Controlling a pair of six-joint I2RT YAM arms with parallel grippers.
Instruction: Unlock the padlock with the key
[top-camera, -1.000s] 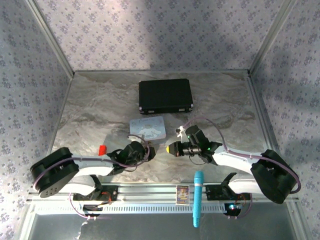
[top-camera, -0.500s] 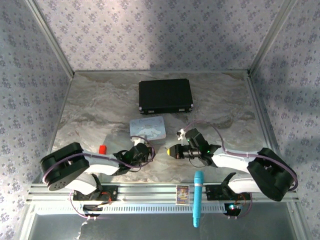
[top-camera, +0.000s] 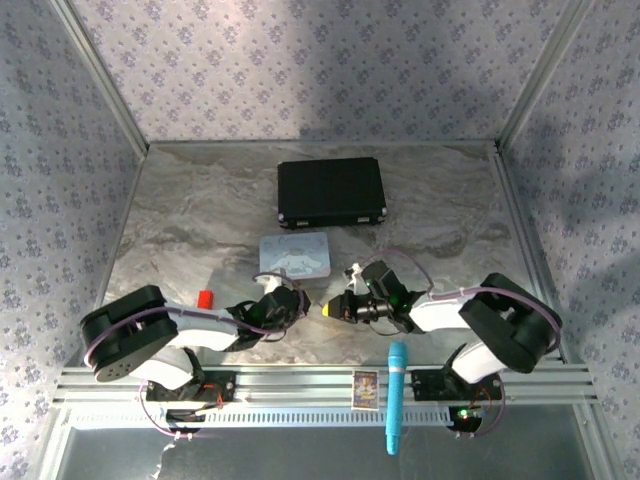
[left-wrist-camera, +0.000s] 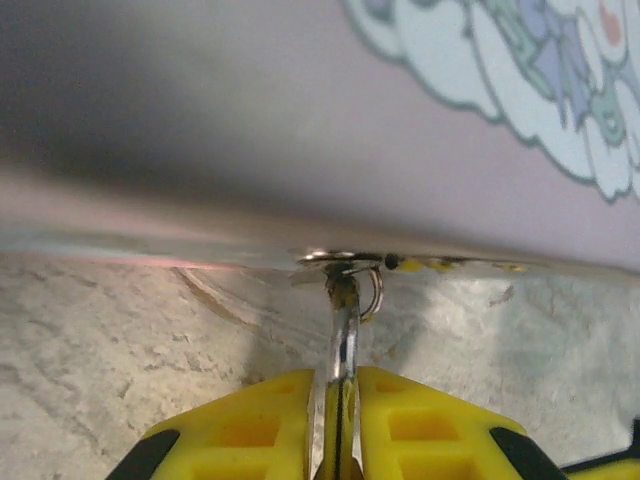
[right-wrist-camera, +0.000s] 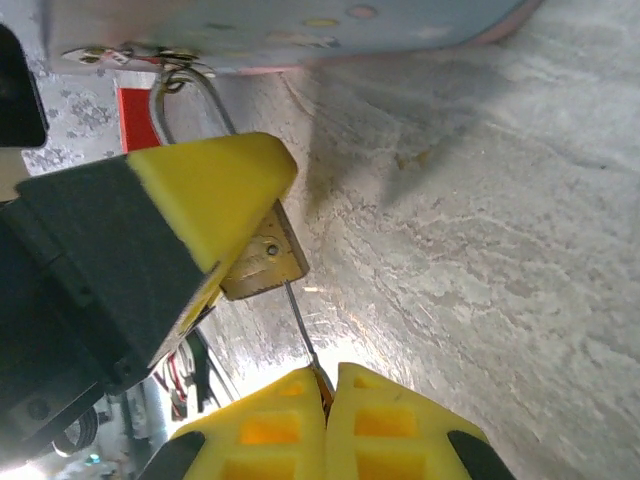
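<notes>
Over the marbled bench (top-camera: 200, 210), beside the pastel tin (top-camera: 295, 255), the left end effector (left-wrist-camera: 340, 390) is now pinching the padlock (right-wrist-camera: 262, 265), having just closed. The right end effector (right-wrist-camera: 325, 388), pinching the key (right-wrist-camera: 299, 330), is touching it to the lock body, so insertion seems next.

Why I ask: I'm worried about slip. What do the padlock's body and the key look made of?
The padlock body looks like brass: dull gold, with a small rivet. Its shackle is thin bright silvery metal, probably steel. The key is thin silvery metal that glints; the alloy is unclear.
</notes>
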